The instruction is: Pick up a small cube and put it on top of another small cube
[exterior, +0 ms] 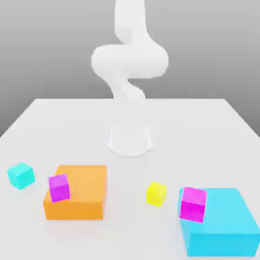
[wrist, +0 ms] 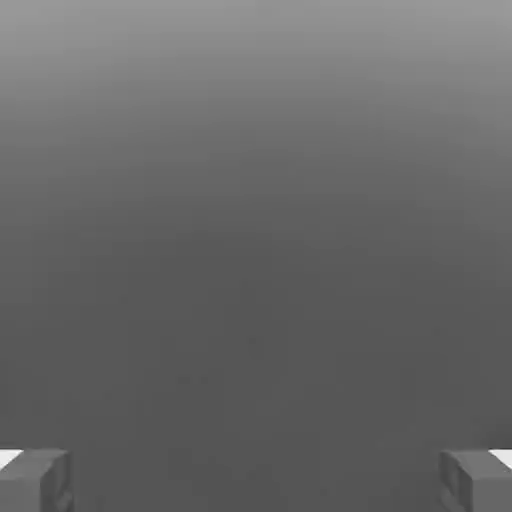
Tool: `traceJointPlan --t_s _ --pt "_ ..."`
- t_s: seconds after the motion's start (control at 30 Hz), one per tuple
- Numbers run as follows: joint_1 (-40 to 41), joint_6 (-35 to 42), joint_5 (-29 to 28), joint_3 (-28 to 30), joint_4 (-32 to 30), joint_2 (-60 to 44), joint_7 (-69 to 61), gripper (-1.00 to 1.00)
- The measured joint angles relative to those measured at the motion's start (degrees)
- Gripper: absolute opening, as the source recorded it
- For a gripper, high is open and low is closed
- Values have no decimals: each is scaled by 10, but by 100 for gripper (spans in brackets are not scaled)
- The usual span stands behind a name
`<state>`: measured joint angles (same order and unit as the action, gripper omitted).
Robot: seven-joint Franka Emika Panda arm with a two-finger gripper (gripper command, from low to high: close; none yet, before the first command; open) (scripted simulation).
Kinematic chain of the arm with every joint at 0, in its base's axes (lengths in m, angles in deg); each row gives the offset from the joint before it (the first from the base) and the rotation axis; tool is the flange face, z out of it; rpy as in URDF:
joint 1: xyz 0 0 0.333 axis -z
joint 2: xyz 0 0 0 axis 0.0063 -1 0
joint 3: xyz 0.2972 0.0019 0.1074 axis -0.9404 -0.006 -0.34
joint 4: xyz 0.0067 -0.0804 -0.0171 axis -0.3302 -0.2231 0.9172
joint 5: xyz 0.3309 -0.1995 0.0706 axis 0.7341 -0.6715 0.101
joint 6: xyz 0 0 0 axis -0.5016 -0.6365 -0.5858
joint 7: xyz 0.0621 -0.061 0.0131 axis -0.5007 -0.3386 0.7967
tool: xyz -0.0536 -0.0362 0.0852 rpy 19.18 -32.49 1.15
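Well apart from the gripper, whose fingers stand wide apart with nothing between them, lie the candidates: cyan cube, then purple cube over the orange block's edge, yellow cube, magenta cube over the cyan block's edge. Any should handle light and stiff; grip opposite side faces squarely, at mid-height, lest it twist

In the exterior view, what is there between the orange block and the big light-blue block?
A small yellow cube stands between the orange block and the light-blue one, in the exterior view.
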<state>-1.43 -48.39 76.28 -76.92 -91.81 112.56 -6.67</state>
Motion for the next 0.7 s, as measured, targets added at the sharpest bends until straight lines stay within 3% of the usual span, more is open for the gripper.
traceJointPlan --t_s 0.57,0.7 --pt "-159 -285 -22 54 -333 -319 -379 0" --pt "-162 -390 -5 35 -350 -454 -434 0"
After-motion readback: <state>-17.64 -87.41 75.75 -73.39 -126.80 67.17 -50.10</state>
